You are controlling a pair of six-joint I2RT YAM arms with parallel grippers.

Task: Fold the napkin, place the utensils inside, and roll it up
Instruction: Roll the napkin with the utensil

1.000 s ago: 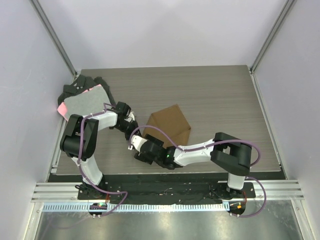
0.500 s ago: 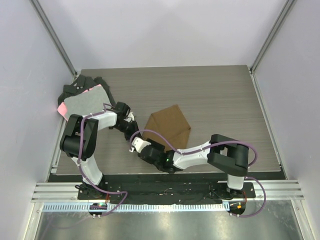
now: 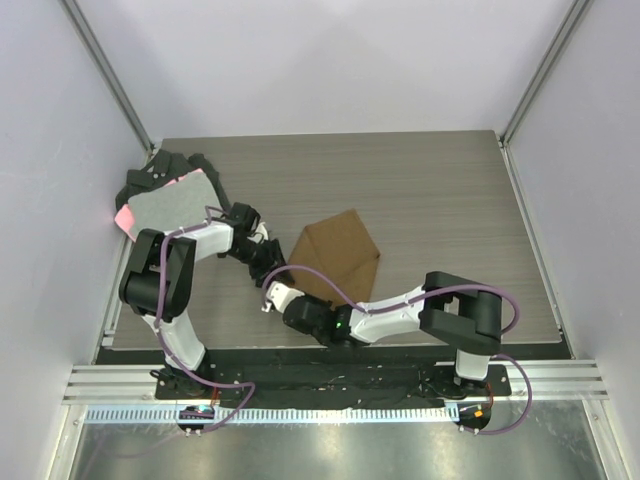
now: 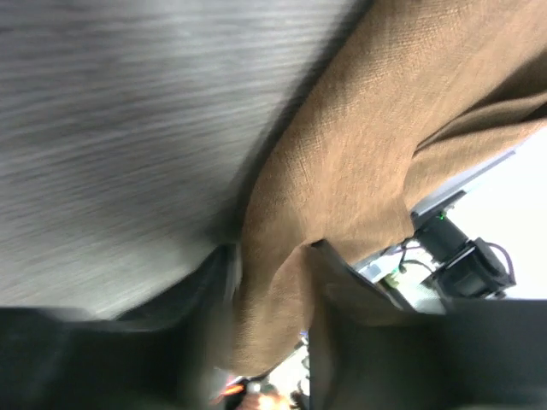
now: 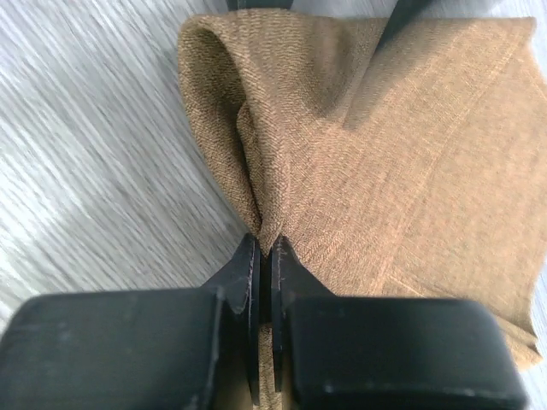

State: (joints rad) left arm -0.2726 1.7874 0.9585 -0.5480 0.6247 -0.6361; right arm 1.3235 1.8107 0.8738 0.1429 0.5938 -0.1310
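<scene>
The napkin (image 3: 340, 250) lies folded near the middle of the table (image 3: 430, 180). The right gripper (image 5: 265, 246) is closed tight on a pinched fold at the cloth's near-left edge. The left gripper (image 4: 269, 273) is opening to let go of the left corner, with bunched fabric still between its fingers.

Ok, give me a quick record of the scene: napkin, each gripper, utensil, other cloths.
napkin: brown, partly folded, mid-table
left gripper: opening, letting go of the napkin edge
right gripper: shut on a raised napkin fold
utensil: not in view
other cloths: grey cloth with pink edge, lying with black cloths, far left
</scene>
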